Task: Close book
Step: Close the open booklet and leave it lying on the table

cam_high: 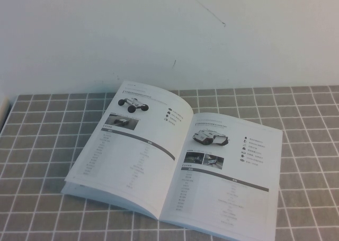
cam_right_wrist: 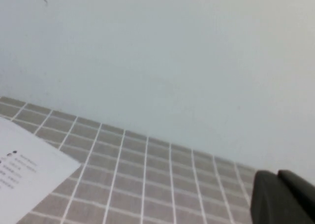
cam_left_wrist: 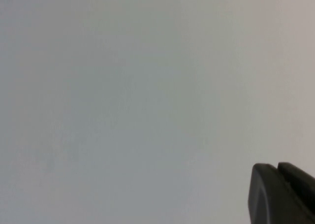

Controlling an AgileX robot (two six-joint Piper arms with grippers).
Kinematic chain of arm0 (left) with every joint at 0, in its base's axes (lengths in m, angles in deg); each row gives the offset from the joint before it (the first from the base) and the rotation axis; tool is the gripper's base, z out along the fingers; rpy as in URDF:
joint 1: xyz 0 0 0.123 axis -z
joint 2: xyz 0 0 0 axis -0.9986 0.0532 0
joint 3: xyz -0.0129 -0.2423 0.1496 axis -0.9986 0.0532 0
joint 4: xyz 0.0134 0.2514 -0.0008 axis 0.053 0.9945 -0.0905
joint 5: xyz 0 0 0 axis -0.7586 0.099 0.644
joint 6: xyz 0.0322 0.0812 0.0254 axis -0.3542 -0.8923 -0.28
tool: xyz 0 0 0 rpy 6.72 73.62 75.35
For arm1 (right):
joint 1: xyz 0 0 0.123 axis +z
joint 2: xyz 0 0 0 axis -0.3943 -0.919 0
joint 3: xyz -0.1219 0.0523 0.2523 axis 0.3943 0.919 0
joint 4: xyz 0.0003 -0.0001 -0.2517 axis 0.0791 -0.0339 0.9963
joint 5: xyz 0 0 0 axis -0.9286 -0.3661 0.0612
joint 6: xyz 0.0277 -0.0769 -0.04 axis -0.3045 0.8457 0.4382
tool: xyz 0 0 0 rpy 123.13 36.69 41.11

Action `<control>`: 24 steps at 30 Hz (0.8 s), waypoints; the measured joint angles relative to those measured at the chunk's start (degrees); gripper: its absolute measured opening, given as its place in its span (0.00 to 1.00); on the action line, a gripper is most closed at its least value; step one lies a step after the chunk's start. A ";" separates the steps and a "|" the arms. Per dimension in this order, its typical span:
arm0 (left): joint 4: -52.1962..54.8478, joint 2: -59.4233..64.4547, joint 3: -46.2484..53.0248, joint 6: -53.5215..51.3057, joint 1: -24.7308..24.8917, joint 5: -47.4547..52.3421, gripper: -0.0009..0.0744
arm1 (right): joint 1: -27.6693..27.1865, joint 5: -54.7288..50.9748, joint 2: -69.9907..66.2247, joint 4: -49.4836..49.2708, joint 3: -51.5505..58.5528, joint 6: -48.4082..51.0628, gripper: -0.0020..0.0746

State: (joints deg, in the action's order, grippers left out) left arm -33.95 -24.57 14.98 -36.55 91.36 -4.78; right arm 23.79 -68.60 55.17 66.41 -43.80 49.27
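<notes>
An open book [cam_high: 175,164] lies flat on the grey tiled table [cam_high: 42,140], its white pages printed with photos of small robots and tables of text. Neither arm appears in the high view. The left wrist view faces a blank pale wall, with my left gripper [cam_left_wrist: 276,167] at the frame's corner, its two dark fingers pressed together and holding nothing. My right gripper [cam_right_wrist: 276,174] hangs above the tiles to the book's right, fingers also pressed together and empty. One corner of a book page [cam_right_wrist: 24,170] shows in that view.
A pale wall [cam_high: 169,34] rises along the table's far edge. Bare tiles surround the book on the left, right and behind. A pale strip [cam_high: 2,108] sits at the table's far left edge.
</notes>
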 joint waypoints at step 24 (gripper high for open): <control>-4.58 0.58 -21.03 -0.11 0.00 24.60 0.01 | 0.00 9.58 -1.32 -0.07 -16.85 -3.60 0.02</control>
State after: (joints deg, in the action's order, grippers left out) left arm -38.52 -23.99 -6.04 -36.65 91.36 19.82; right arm 23.79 -59.02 53.85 66.34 -60.65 45.67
